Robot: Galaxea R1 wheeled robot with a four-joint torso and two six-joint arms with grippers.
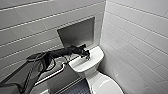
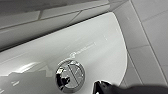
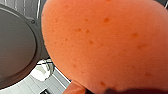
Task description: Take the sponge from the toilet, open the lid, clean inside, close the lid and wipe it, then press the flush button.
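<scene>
A bright orange-red porous sponge (image 3: 107, 42) is crowding your right wrist camera. The right claw (image 3: 130, 90) is showing as a dark edge, and it is gripping the sponge. Your left claw (image 1: 86, 54), opening unclear, is hanging beside the round chrome flush button (image 2: 70, 75) on the glossy white ceramic toilet (image 1: 93, 63), faint lettering (image 2: 82, 48) there unreadable. White wall tiles (image 1: 140, 30) are enclosing it.

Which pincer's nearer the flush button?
Left. Left pincer is right by the button on the tank; right holds the sponge above floor tiles, away from it.
</scene>
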